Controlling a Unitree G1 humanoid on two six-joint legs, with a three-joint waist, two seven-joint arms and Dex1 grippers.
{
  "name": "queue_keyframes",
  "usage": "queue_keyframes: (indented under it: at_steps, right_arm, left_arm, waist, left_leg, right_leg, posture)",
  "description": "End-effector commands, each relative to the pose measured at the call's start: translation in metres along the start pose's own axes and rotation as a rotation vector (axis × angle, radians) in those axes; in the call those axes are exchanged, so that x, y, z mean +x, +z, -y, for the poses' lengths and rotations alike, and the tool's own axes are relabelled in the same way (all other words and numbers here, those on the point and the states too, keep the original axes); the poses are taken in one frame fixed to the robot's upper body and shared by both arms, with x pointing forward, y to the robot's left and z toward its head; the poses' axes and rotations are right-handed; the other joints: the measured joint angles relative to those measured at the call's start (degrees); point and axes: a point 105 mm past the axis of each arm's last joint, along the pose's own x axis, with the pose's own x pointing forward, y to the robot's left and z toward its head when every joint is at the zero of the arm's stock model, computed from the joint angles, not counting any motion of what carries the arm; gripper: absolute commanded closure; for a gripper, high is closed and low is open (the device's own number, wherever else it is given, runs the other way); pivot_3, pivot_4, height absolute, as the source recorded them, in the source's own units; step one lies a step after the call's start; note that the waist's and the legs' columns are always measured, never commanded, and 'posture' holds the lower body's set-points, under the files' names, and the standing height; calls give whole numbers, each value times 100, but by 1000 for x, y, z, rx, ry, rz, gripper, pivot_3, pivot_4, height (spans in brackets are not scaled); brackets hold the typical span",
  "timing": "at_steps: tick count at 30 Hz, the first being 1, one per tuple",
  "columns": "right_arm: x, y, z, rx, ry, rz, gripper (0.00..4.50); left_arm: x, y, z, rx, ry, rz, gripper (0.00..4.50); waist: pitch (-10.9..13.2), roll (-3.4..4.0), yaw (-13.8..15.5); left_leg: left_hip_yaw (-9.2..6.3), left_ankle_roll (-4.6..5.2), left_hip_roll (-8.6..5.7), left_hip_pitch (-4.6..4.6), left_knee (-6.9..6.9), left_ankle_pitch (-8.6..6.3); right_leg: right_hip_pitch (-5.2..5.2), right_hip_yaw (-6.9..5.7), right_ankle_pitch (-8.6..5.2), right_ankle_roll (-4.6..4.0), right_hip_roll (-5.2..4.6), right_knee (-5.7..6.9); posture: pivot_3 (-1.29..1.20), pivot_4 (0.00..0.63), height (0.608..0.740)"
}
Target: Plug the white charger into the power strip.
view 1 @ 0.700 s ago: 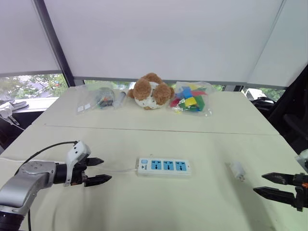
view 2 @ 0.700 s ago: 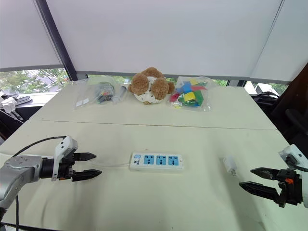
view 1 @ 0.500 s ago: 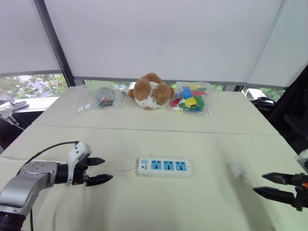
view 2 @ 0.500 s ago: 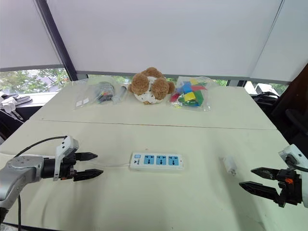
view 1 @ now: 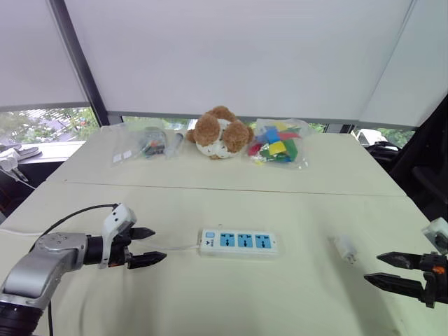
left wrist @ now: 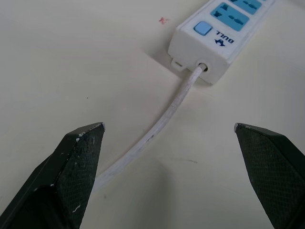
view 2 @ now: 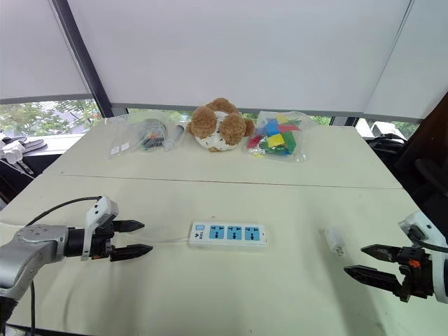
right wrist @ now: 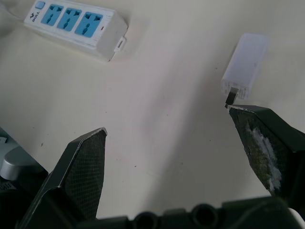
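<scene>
The left gripper (view 1: 157,244) hovers low over the table (view 1: 210,301) with its fingers spread wide and nothing between them. It aims at the cord end of the strip (view 1: 239,241). The white cord (left wrist: 162,119) runs from that end out between the fingers.

The strip lies flat with its blue sockets facing up. Its long axis runs left to right, with the switch at the left end.

To its right and well apart from it, the charger (view 1: 345,248) lies on its side on the table. Its long axis runs roughly near to far, and its prongs (right wrist: 231,98) point to the near side, toward the right gripper (view 1: 372,268).

That gripper is also wide open and empty, low over the table near the charger's prong end.

At the far edge sit a clear bag (view 1: 143,143), a teddy (view 1: 219,132) and a bag of blocks (view 1: 278,145).
</scene>
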Motion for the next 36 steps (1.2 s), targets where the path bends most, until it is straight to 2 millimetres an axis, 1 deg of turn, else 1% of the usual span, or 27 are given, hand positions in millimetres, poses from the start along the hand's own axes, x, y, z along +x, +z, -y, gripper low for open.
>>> queue_keyframes:
  at_steps: [1,4,6,8,10,12,13,16,17,19,22,24,26,29,34,36]
  right_arm:
    - [-1,5,-3,-29,-4,12,36]
    - [-1,5,-3,-29,-5,11,36]
    - [0,4,-3,-35,-7,-2,36]
    - [3,12,-6,-63,2,-2,36]
    - [7,25,-16,-87,46,20,36]
    - [14,39,-29,-119,95,37,36]
    - [17,43,-33,-130,110,39,36]
    - [31,49,-55,-182,172,41,36]
    - [33,50,-61,-190,184,45,36]
    - [35,50,-65,-191,184,50,36]
    - [34,44,-65,-174,161,56,36]
    - [34,37,-64,-163,140,46,36]
    - [33,33,-63,-159,129,38,36]
    - [33,32,-63,-153,124,49,36]
    - [31,33,-59,-152,115,57,36]
    - [30,33,-58,-152,113,57,0]
  left_arm:
    - [-2,14,-2,53,-14,28,0]
    - [-2,17,-2,60,-33,33,0]
    - [3,27,-8,128,-48,40,0]
    - [13,44,-8,216,-137,52,0]
    - [24,56,-4,277,-234,52,0]
    - [39,62,0,337,-321,42,0]
    - [44,63,1,358,-350,37,0]
    - [74,66,8,416,-439,44,0]
    - [82,66,11,422,-461,50,0]
    - [92,66,14,431,-489,60,0]
    - [106,60,17,457,-503,59,0]
    - [115,56,19,473,-502,54,0]
    - [121,51,17,493,-486,41,0]
    - [130,46,14,493,-467,36,0]
    - [141,32,24,467,-536,-1,0]
    - [143,30,24,463,-534,-10,522]
  waist:
    - [0,-1,5]
    - [0,0,1]
    - [1,-2,15]
    - [1,-3,37]
    - [1,-3,66]
    - [0,-1,86]
    - [-1,0,91]
    - [-1,-1,117]
    - [0,-2,123]
    - [1,-4,131]
    - [1,-5,133]
    - [0,-5,146]
    - [0,-5,140]
    - [0,-5,128]
    - [-1,-6,129]
    - [-1,-6,130]
  left_leg:
    - [0,0,0,0,1,0]
    - [-1,0,0,0,3,0]
    - [-1,0,0,1,3,0]
    - [-4,0,-1,1,8,0]
    - [-6,0,-3,1,14,0]
    - [-4,0,-4,1,19,0]
    - [-4,0,-4,0,19,0]
    - [-9,1,-3,-1,17,0]
    - [-11,1,-3,-5,17,0]
    - [-17,2,-3,-18,18,0]
    - [-27,2,-4,-55,33,1]
    - [-32,3,-4,-59,39,1]
    - [-43,3,-10,-62,43,1]
    - [-51,3,-12,-62,44,1]
    - [-73,3,-13,-67,44,2]
    - [-81,3,-12,-67,43,1]
  right_leg:
    - [0,0,0,0,0,2]
    - [0,0,0,1,1,5]
    - [0,0,3,5,1,8]
    - [1,-1,4,8,4,12]
    - [4,-1,3,6,5,13]
    - [7,1,3,6,4,13]
    - [5,1,5,10,4,13]
    - [5,0,9,18,9,15]
    - [-1,0,8,19,11,16]
    - [-9,0,8,20,13,15]
    - [-31,0,10,23,16,16]
    - [-31,0,10,24,17,17]
    - [-26,0,10,24,16,18]
    - [-23,0,10,24,18,19]
    - [-22,-1,10,24,30,20]
    - [-23,-1,10,24,35,20]
  posture:
    - [0,150,739]
    - [0,150,739]
    - [0,150,739]
    - [0,150,739]
    - [0,150,739]
    - [0,150,739]
    - [0,150,739]
    - [0,150,739]
    - [0,150,739]
    - [0,150,739]
    - [0,150,739]
    - [0,150,739]
    - [0,150,739]
    - [0,150,739]
    - [0,150,739]
    - [0,150,739]
